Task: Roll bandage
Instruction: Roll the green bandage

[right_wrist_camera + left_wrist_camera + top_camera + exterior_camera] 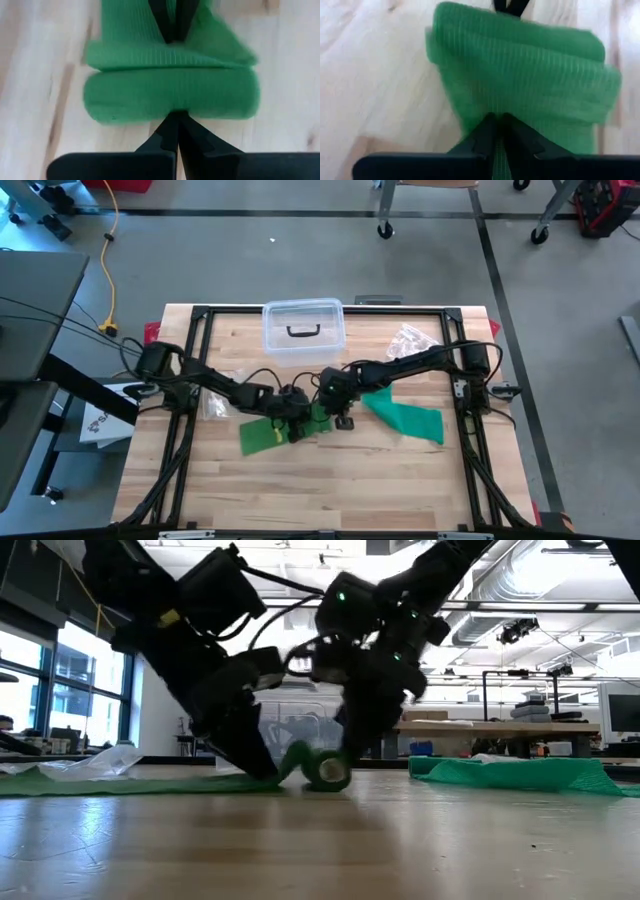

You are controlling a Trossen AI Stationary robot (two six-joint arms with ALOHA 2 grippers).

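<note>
Bandage on table centre, lidded box behind, second bandage right

Looks like a robotics lab or workshop space. The butcher-block wooden table sits in a black metal frame on a bare grey concrete floor, with a yellow power cable trailing across it. Behind the table you get exposed silver ceiling ducts, big windows and long workbenches piled with gear.
</note>
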